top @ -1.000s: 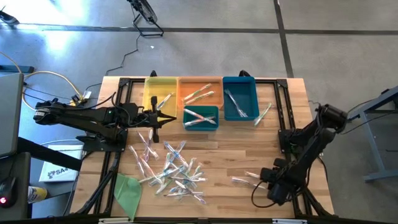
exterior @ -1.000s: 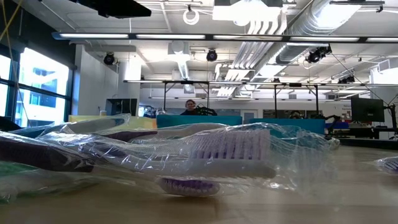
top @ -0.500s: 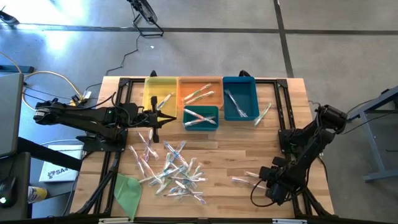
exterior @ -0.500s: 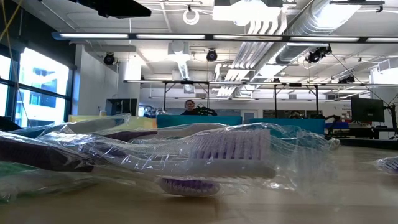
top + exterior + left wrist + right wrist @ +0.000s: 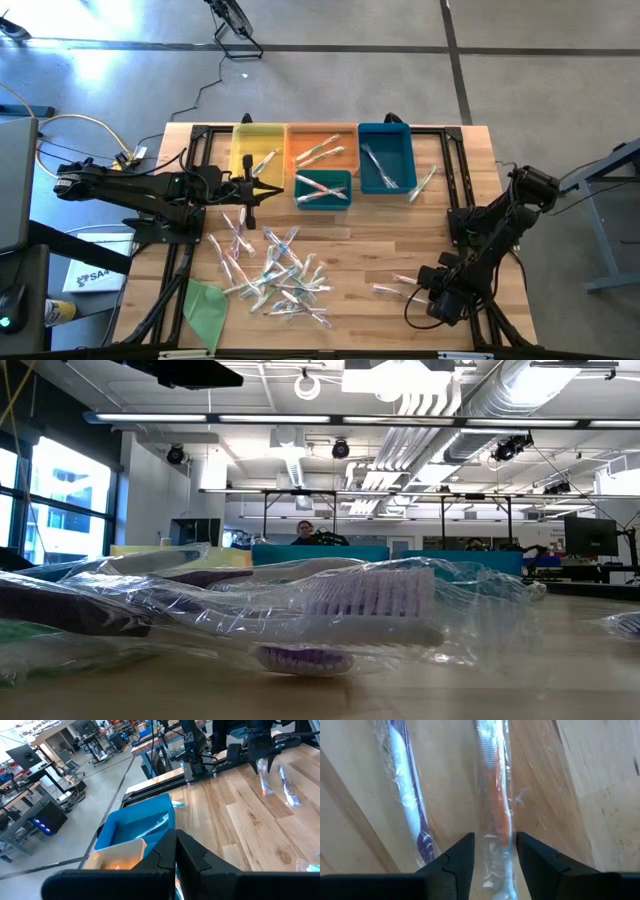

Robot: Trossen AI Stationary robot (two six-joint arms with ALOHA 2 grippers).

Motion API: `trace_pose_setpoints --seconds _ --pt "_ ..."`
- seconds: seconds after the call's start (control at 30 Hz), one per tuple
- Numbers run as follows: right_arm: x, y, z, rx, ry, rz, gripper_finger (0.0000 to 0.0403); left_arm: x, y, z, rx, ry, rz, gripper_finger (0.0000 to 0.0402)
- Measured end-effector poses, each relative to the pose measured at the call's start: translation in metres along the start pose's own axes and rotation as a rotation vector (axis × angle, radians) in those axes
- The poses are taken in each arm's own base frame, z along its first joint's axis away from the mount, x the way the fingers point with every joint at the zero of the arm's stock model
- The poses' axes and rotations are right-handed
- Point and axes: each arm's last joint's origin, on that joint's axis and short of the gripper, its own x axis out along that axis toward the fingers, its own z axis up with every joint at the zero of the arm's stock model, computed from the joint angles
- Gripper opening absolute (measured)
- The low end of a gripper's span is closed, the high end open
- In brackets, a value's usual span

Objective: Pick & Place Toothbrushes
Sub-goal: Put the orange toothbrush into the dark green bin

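Clear-wrapped toothbrushes lie in a loose pile [image 5: 275, 272] on the table's middle, and close up in the low view [image 5: 370, 605]. Two more [image 5: 395, 286] lie apart near the right edge. My right gripper [image 5: 420, 290] is low over these two and open; its fingers stand either side of the orange-accented one [image 5: 494, 805], with a purple-accented one [image 5: 407, 795] beside it. My left gripper [image 5: 262, 190] is shut and hovers level near the yellow bin [image 5: 258, 150] and small teal bin [image 5: 323, 188]; its shut fingers [image 5: 176, 845] show in the left wrist view. My right gripper comes from above, pointing down, its fingers [image 5: 462, 857] standing along both sides of the orange-accented toothbrush's wrapper [image 5: 492, 847], which lies flat on the table. I cannot tell whether the fingers touch the wrapper.
An orange bin [image 5: 322, 148] and a blue bin [image 5: 386, 157] stand along the far edge, each with toothbrushes inside. One toothbrush [image 5: 425, 182] lies by the blue bin's right wall. A flat green sheet [image 5: 205, 305] lies at the near left. Bare wood shows between pile and right gripper.
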Motion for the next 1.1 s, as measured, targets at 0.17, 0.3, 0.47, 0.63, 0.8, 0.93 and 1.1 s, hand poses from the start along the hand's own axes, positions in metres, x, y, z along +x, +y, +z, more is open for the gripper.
trace_pose_setpoints --seconds 0.17,0.3,0.47,0.63,0.8,0.93,1.1 --pt "0.0 -0.001 0.0 0.0 0.001 -0.006 0.0097 0.0 0.0 0.0 0.0 0.0 0.0 0.0" --pt "0.0 -0.001 0.0 0.0 0.001 -0.008 0.0057 0.0 0.0 0.0 0.0 0.0 0.0 0.0" --pt "0.001 -0.001 0.0 -0.001 0.001 -0.006 0.0023 0.0 0.0 0.0 0.0 0.0 0.0 0.0" --pt "0.001 -0.001 0.0 0.0 0.012 -0.003 0.0011 0.0 0.0 0.0 0.0 0.0 0.0 0.0" --pt "-0.005 0.001 0.0 0.001 0.011 0.018 0.0008 0.0 0.0 0.0 0.0 0.0 0.0 0.0" --pt "-0.013 0.0 0.002 0.013 0.018 0.063 0.0006 0.0 0.0 0.0 0.0 0.0 0.0 0.0" --pt "-0.021 -0.003 0.012 0.043 -0.015 0.091 0.0004 0.0 0.0 0.0 0.001 0.0 0.0 0.0"
